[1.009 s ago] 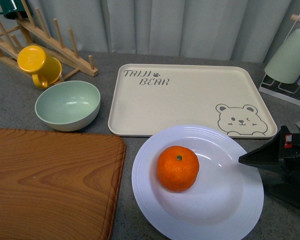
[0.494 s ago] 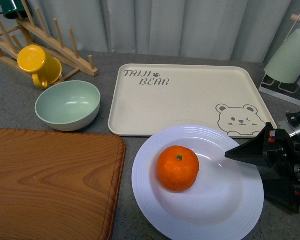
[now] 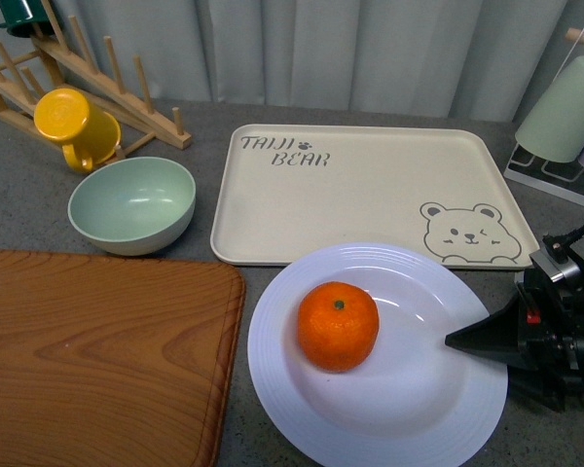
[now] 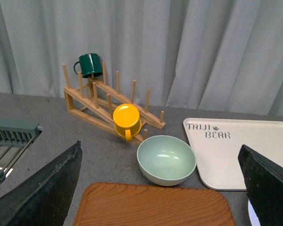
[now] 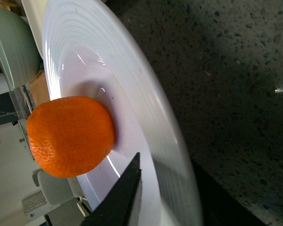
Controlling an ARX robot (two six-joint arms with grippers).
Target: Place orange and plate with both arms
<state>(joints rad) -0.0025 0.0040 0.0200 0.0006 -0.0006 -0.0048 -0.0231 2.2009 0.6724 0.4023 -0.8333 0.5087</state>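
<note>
The orange (image 3: 338, 326) sits left of the middle of the white plate (image 3: 282, 389), which lies on the grey table in front of the beige bear tray. My right gripper (image 3: 457, 342) is closing on the plate's right rim, one black finger over the rim. In the right wrist view the orange (image 5: 70, 135) rests in the plate (image 5: 132, 94) with a black finger (image 5: 122, 200) on top of the rim. My left gripper (image 4: 162, 188) is open and empty, high above the wooden board; it does not show in the front view.
A beige bear tray (image 3: 370, 190) lies behind the plate. A pale green bowl (image 3: 131, 204) and a wooden cutting board (image 3: 97, 350) are at the left. A yellow mug (image 3: 73, 122) hangs on a wooden rack (image 3: 107, 68) at back left. A cup stand (image 3: 565, 126) is at the right.
The right gripper is closing on the plate's right rim. The plate and orange have shifted slightly left.
</note>
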